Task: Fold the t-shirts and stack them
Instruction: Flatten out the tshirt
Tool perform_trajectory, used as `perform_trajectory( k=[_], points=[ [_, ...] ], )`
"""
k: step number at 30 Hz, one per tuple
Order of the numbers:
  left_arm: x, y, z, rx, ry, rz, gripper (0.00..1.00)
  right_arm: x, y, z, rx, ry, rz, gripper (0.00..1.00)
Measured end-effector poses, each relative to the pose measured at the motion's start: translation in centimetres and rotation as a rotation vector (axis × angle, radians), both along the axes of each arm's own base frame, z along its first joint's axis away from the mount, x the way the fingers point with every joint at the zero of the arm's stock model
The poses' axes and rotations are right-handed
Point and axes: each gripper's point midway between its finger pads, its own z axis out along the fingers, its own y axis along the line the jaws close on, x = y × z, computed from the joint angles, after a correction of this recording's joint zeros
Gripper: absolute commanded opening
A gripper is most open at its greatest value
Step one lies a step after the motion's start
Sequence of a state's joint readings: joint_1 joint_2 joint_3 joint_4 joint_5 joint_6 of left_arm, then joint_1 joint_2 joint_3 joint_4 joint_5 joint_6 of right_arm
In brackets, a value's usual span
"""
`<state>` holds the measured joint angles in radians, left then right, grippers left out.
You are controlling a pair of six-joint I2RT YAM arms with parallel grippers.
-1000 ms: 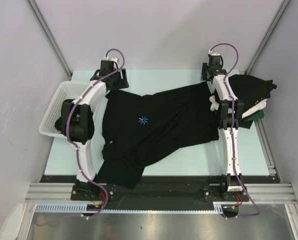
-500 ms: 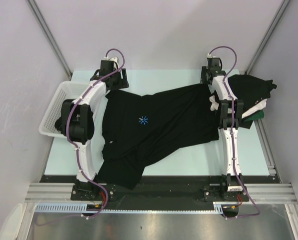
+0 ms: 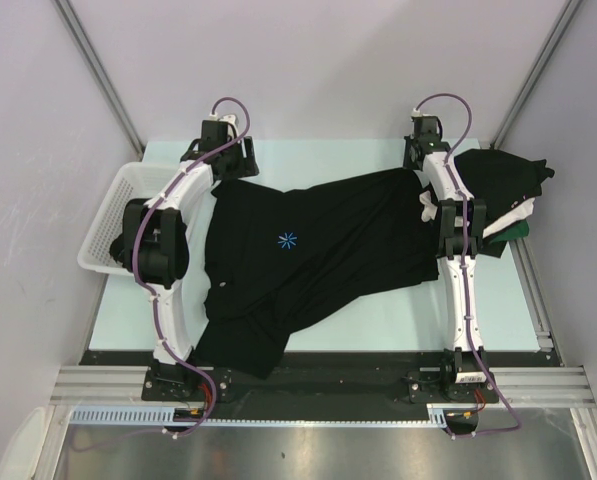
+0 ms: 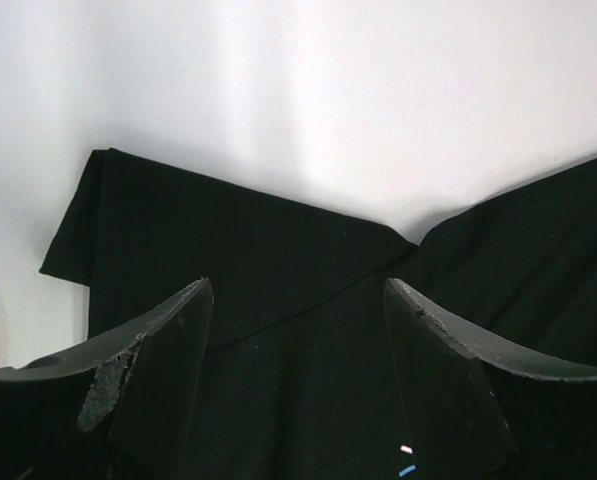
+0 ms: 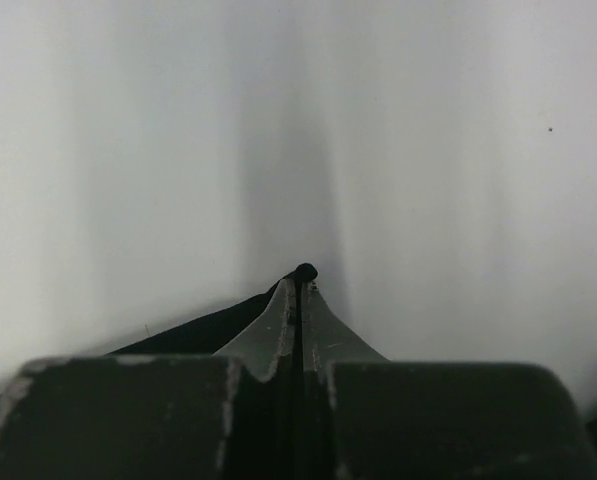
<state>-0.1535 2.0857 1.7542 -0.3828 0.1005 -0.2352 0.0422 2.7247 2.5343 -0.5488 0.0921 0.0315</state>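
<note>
Well, my left gripper (image 4: pixel 298 290) hangs with its fingers apart just over the black shirt (image 3: pixel 338 230), with a sleeve (image 4: pixel 78 225) showing beyond my left finger. My right gripper (image 5: pixel 300 285) is pressed together on a pinch of that shirt's far edge. Left of my left arm sits one white basket (image 3: pixel 128 178). Right of my right arm lies one heap of shirts (image 3: pixel 498 178), black on top with white and green peeking out below; I cannot count them. The one spread shirt runs slantwise from my right gripper back toward my left base, its near corner draped over the table (image 3: pixel 378 310) edge.
</note>
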Motion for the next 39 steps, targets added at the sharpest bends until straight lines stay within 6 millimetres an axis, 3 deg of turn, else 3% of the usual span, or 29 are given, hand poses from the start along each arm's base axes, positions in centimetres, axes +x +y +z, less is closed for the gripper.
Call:
perform_trajectory(
  k=[9,19,28,34,39],
  points=[
    [0.0,0.0,0.0,0.0,0.0,0.0,0.75,1.4,-0.1,1.0,-0.002,-0.063,-0.005,0.0],
    [0.1,-0.2,-0.3,-0.019,0.006,0.007,0.75,4.3,-0.8,4.1,-0.038,-0.237,-0.048,0.0],
    [1.7,0.3,-3.1,-0.004,0.056,0.078,0.76,5.1,-1.9,5.0,-0.047,-0.286,-0.075,0.0],
    [3.8,2.4,-5.2,0.042,0.116,0.194,0.76,5.1,-2.4,5.0,-0.056,-0.288,-0.09,0.0],
    [4.1,5.0,-6.5,0.058,0.161,0.282,0.76,4.9,-2.5,4.3,-0.059,-0.274,-0.092,0.0]
  ],
)
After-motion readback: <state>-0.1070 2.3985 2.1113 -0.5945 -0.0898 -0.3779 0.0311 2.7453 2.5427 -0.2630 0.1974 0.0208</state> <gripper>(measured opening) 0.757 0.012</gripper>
